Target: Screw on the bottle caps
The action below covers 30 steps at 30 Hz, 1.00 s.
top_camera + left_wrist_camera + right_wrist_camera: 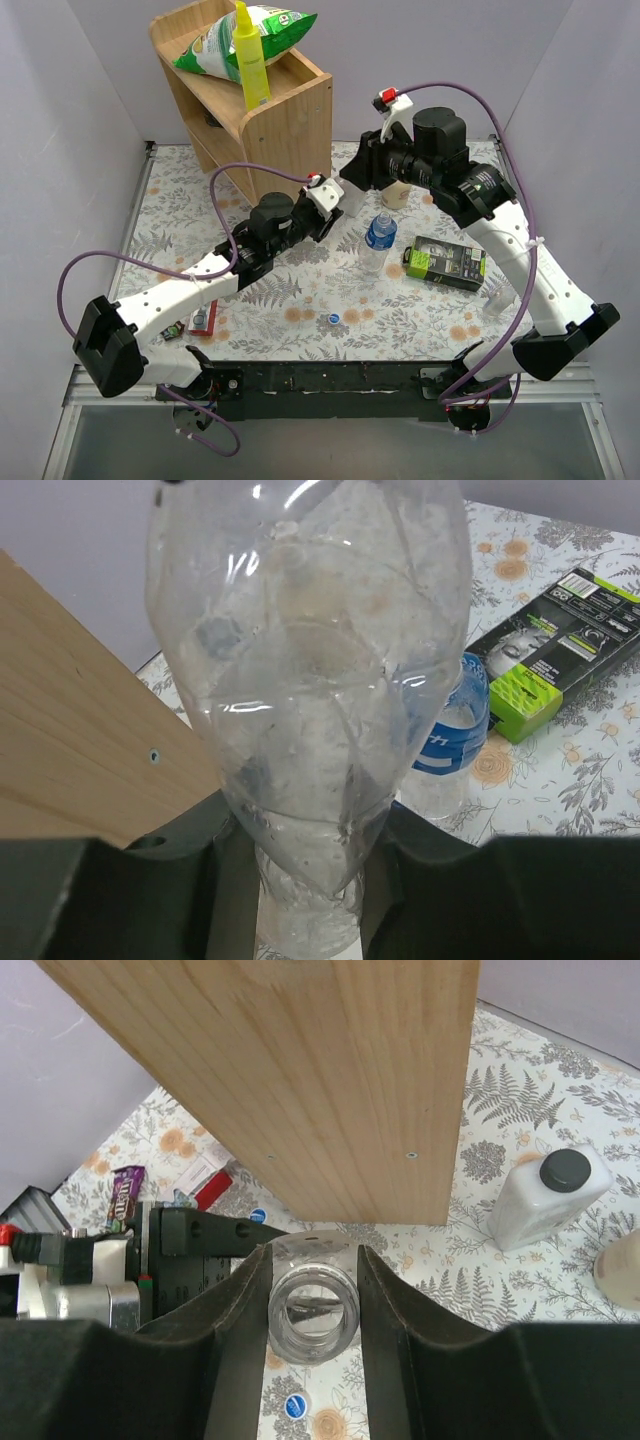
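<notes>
Floral cloth covers the desk [300, 290], with pale walls around it. Just left of our left end effector [310, 855] we see the wooden shelf [70, 730]. That end effector is pinching the plain bottle [300, 680], with a finger pressed against each side of its crumpled clear body. Ahead of it and to its right, the blue-label bottle [455, 730] stands upright on the desk, and farther right lies a green and black box [560, 630]. Our right end effector [313, 1295] takes the same plain bottle from the other end, its fingers closed on the neck, whose mouth is open. On the desk just beneath this end effector lies a blue cap [296, 1406], apart from both bottles. A second small blue disc [258, 1216] sits beyond it by the shelf foot, too small for us to identify. To the right of the right end effector stands a white bottle [550, 1195] with a dark cap.
</notes>
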### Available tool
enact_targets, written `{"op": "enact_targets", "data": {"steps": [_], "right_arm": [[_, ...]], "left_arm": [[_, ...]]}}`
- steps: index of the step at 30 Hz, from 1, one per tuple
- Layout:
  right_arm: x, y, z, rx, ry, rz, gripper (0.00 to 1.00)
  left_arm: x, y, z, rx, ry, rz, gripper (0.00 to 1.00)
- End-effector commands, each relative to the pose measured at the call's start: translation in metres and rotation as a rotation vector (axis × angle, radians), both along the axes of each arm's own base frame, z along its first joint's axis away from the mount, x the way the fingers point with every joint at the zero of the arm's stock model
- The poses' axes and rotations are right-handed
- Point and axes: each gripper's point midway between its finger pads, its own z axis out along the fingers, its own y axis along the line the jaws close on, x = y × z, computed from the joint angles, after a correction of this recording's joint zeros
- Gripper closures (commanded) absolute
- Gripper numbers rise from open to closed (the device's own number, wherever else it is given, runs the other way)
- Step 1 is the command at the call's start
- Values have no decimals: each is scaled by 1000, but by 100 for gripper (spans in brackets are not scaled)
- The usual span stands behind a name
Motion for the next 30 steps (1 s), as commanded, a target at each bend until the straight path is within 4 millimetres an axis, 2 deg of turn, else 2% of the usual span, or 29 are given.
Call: {"op": "enact_targets", "data": {"steps": [1,2,3,4,5,6,7,8,9,10,11,12,14,15,17,19,20,22,23,24,25,26,27,29,30], "right_arm": [[-30,-4,37,-15,-198,213,44],[-38,-14,46,-18,-223,213,26],[-41,-23,47,-50,-254,210,21],[-41,-33,54,-74,-313,188,19],[-51,-48,59,-86,-368,171,15],[-55,-54,59,-105,-407,172,14],[-60,-57,56,-127,-439,188,13],[-65,-64,44,-179,-477,212,12],[-72,-63,35,-198,-479,258,12],[-78,-63,17,-243,-454,308,13],[-78,-62,-10,-308,-445,374,20],[-82,-60,-23,-324,-429,423,23],[-85,-57,-56,-393,-405,524,23],[-87,-54,-74,-406,-378,570,22],[-89,-43,-93,-436,-368,633,23],[-87,-36,-113,-494,-374,693,29],[-85,-31,-130,-515,-336,725,32],[-98,-32,-158,-557,-338,883,32],[-107,-30,-173,-566,-325,950,15],[-106,-26,-182,-592,-364,969,14],[-113,-28,-208,-625,-363,1019,14],[-123,-21,-219,-641,-399,1079,13],[-121,-16,-228,-678,-441,1087,13],[-139,-10,-255,-712,-460,1197,12],[-139,-3,-259,-707,-491,1209,11]], "left_arm": [[-10,10,12,-11,-24,-29,76],[-15,13,5,0,-5,-56,76],[-21,18,10,-3,-10,-69,75],[-28,21,1,22,17,-94,75],[-37,22,-7,45,33,-137,74],[-46,26,-4,41,33,-161,74],[-54,29,-14,63,69,-181,75],[-66,30,-22,73,97,-227,75],[-75,34,-20,78,90,-252,76],[-85,39,-28,104,117,-275,78],[-90,43,-32,114,125,-287,81],[-95,48,-39,142,123,-301,84],[-109,62,-45,176,123,-312,91],[-116,69,-56,208,119,-328,95],[-131,86,-59,214,119,-322,97],[-144,99,-72,241,167,-323,100],[-147,106,-69,232,169,-307,100],[-153,119,-77,258,265,-264,100],[-153,125,-81,269,294,-242,100],[-155,129,-82,271,311,-231,100],[-158,134,-87,276,328,-217,100],[-158,138,-86,262,332,-199,100],[-161,143,-82,241,312,-190,100],[-161,151,-89,236,329,-167,100],[-159,154,-88,227,320,-147,100]]}}
